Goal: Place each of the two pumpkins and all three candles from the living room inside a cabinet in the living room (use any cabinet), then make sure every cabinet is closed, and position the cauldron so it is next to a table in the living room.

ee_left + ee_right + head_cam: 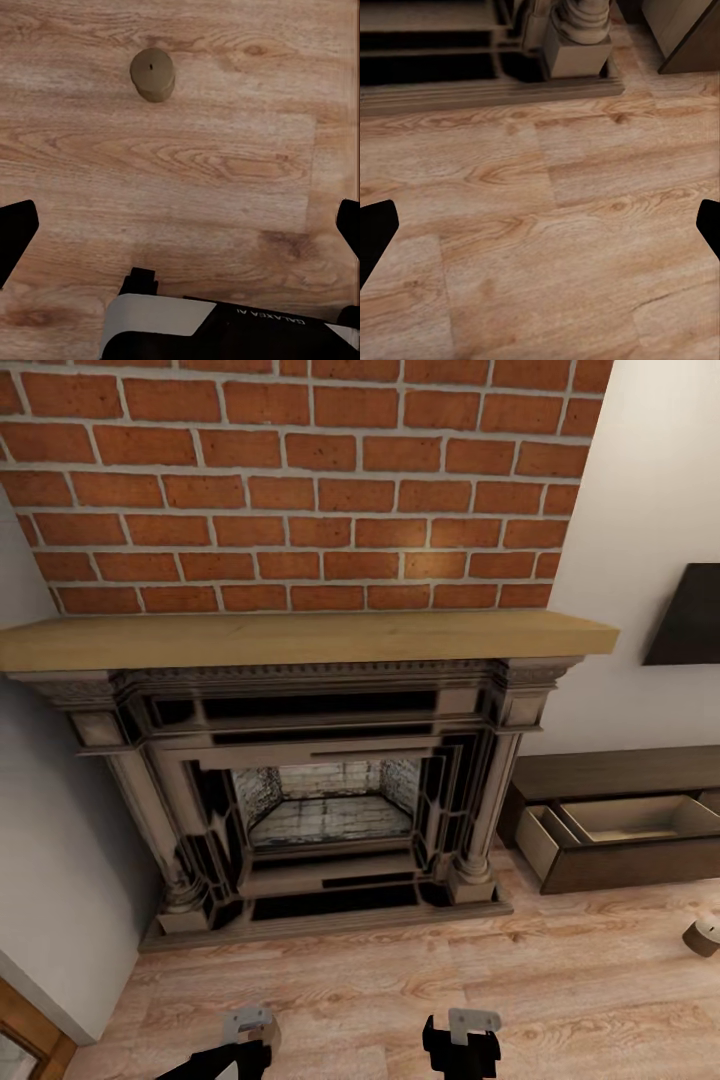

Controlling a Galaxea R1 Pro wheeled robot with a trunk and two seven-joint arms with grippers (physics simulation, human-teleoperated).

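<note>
Down at the near edge of the head view, the left gripper point(252, 1028) and right gripper point(462, 1040) are held low over the wood floor point(400, 990); fingers point(15, 232) are spread wide on both. One candle point(153, 74) is seen upright on bare planks in the left wrist view, with "GALAXEA" printed on the robot's body below it. Another candle point(705, 934) is parked off right. Beyond, the fireplace point(310, 790) is flanked by the cabinet point(620, 860), drawer pulled open.
</note>
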